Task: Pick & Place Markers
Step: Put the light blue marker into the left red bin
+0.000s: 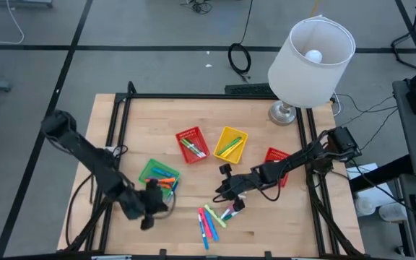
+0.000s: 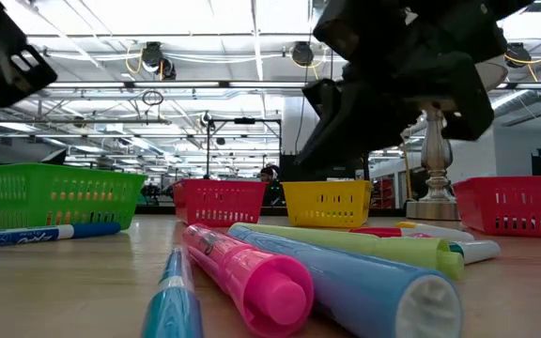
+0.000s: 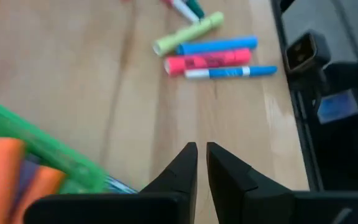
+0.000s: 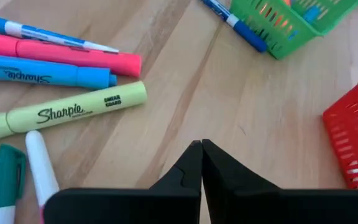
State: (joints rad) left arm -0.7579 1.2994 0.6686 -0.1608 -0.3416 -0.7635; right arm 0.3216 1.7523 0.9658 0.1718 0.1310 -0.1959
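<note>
Several loose markers [image 1: 209, 220] lie side by side on the wood near the table's near edge: pink, blue, yellow-green, white and green ones [image 4: 67, 109] [image 3: 210, 53] [image 2: 247, 277]. A thin blue marker [image 4: 235, 22] rests beside the green basket [image 1: 159, 175], which holds orange markers [image 3: 5, 168]. My left gripper [image 1: 146, 213] [image 3: 202, 149] hovers at the basket's near side, slightly open and empty. My right gripper [image 1: 220, 193] [image 4: 201, 146] hangs over bare wood between the loose markers and the baskets, shut and empty.
A red basket [image 1: 192, 143] and a yellow basket [image 1: 230, 144] with markers stand mid-table. A second red basket [image 1: 276, 162] sits under my right arm. A lamp [image 1: 309, 54] stands at the far right corner. Bare wood lies left of the green basket.
</note>
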